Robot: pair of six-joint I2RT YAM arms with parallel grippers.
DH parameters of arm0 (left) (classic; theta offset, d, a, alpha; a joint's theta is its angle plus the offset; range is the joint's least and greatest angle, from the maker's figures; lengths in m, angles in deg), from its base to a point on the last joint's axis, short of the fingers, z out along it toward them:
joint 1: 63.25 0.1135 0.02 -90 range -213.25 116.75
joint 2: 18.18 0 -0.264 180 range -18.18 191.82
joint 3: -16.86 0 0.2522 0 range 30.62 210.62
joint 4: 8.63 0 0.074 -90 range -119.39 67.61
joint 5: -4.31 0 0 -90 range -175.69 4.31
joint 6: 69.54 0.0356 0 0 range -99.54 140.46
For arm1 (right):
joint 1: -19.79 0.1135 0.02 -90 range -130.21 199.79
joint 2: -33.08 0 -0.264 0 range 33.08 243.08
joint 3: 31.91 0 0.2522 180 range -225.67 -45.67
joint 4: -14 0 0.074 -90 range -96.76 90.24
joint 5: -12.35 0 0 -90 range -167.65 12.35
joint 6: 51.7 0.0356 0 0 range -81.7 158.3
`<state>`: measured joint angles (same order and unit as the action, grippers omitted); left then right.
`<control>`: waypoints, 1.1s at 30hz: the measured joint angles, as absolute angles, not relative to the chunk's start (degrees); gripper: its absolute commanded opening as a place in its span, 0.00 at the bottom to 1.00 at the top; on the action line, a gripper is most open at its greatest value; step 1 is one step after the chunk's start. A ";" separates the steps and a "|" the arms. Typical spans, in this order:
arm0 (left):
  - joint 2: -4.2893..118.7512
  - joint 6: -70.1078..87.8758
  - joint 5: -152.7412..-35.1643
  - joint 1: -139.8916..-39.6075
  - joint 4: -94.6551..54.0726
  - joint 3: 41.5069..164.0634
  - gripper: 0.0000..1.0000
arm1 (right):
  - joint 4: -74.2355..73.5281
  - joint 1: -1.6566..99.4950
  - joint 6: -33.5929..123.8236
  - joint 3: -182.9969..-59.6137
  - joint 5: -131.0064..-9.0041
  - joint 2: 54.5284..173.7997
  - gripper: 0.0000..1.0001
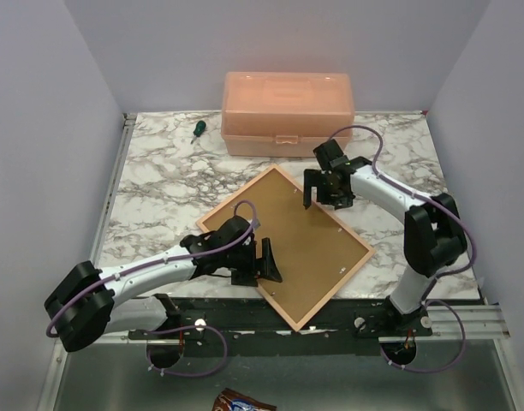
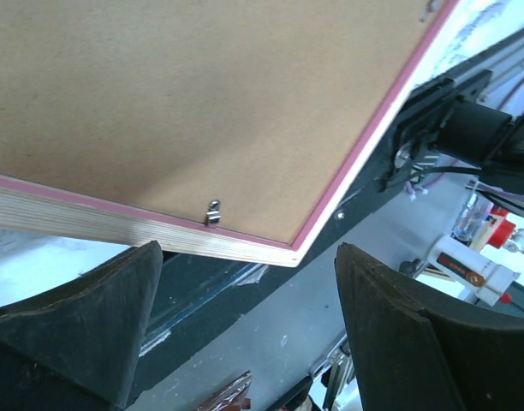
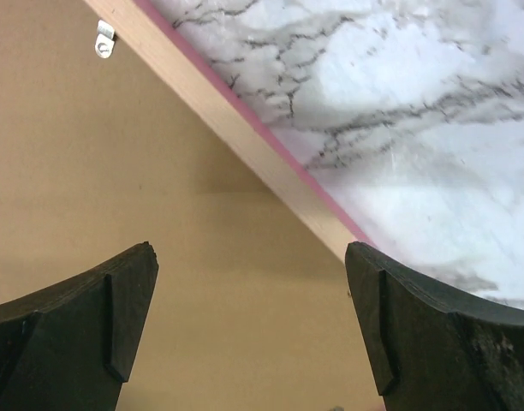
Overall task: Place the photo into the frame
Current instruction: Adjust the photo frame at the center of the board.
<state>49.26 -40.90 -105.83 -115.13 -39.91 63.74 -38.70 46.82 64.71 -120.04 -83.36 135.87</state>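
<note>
The frame point(image 1: 339, 289) lies face down and askew on the marble table, its pale wood back up, with the brown backing board point(image 1: 300, 248) sitting in it. The photo is hidden. My left gripper point(image 1: 270, 261) is open and empty at the frame's near-left edge. In the left wrist view the frame's corner point(image 2: 116, 227), pink inner lip and a metal clip point(image 2: 213, 211) sit just past the open gripper point(image 2: 249, 291). My right gripper point(image 1: 320, 195) is open and empty above the frame's far-right edge; the right wrist view point(image 3: 249, 291) shows the rim point(image 3: 245, 145) and a clip point(image 3: 104, 40).
An orange plastic box point(image 1: 288, 111) stands at the back centre. A green-handled screwdriver point(image 1: 196, 130) lies to its left. The frame's near corner overhangs the black rail at the table's front edge point(image 1: 245, 317). A foil wrapper point(image 1: 241, 401) lies below the table.
</note>
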 measured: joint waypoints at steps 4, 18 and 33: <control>47.54 -40.68 -106.51 -115.13 -38.95 63.74 0.84 | -39.51 46.82 65.81 -116.04 -84.28 128.06 1.00; 45.77 -36.31 -110.09 -106.52 -38.73 63.83 0.84 | -45.45 46.69 77.50 -96.24 -83.93 105.59 0.97; 43.28 -32.00 -112.61 -98.65 -39.67 63.89 0.84 | -51.64 42.18 88.04 -87.78 -84.85 102.49 0.82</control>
